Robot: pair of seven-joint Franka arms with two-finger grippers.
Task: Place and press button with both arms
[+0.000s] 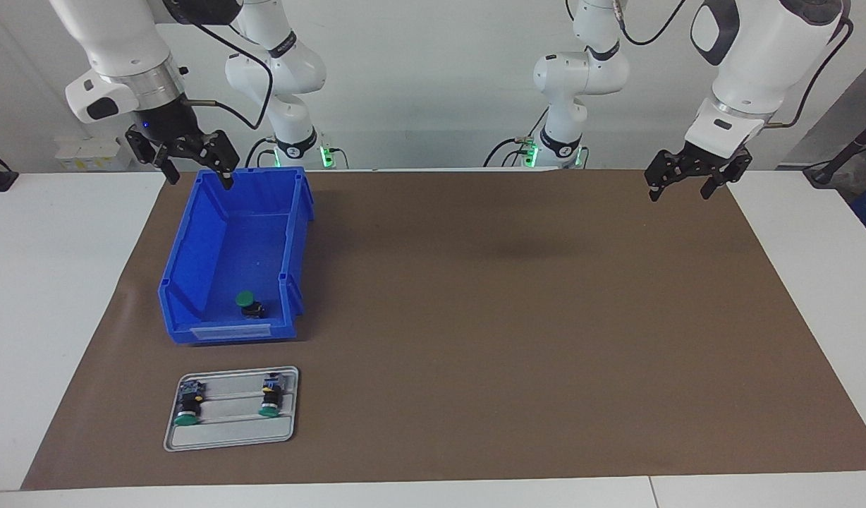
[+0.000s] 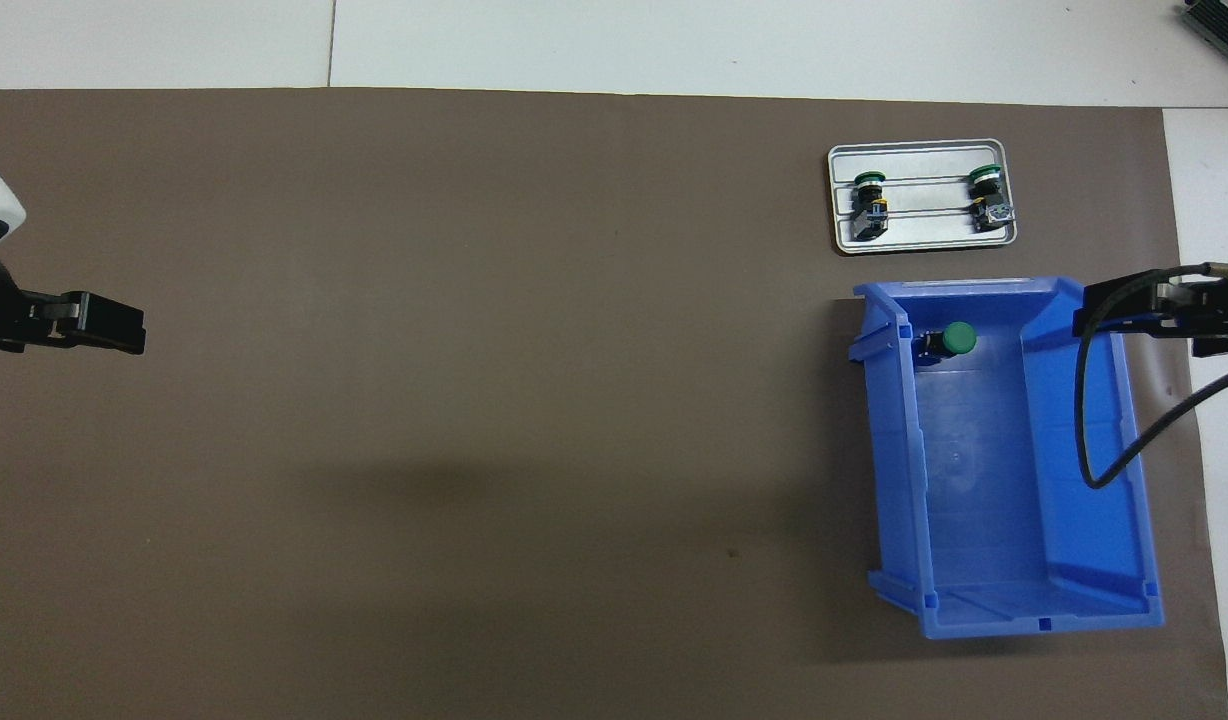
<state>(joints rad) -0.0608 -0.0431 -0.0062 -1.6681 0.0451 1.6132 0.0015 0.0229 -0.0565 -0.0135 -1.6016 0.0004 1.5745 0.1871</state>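
**Button in the blue bin, both pincers raised and empty**

Facing view: button (image 1: 247,302) with its green cap sits inside the blue bin (image 1: 193,240), on the bin floor at the end farther from the robots, close to the low front lip. The bin stands on the brown mat (image 1: 510,317) that covers the surface, toward the right arm's end. Farther from the robots than the bin lies a grey tray (image 1: 232,436), apart from it, carrying two more buttons: one button (image 1: 187,406) at the tray's outer end and the other button (image 1: 270,398) at its inner end, both lying with green caps pointing away from the robots. The right pincer (image 1: 193,168) hangs in the air over the bin's outer rim, fingers spread wide and holding nothing. The left pincer (image 1: 683,185) hangs over the mat's edge at the left arm's end, also wide and empty, well apart from every object.

Overhead view: the button (image 2: 954,340) shows in the bin (image 2: 1114,560), in the corner farthest from the robots, against the side wall that faces the middle of the mat. The tray (image 2: 924,238) lies just past the bin, with its two buttons (image 2: 869,203) (image 2: 988,198) at either end. The right pincer (image 2: 1124,308) reaches in over the bin's outer wall; the left pincer (image 2: 109,325) shows at the mat's edge.
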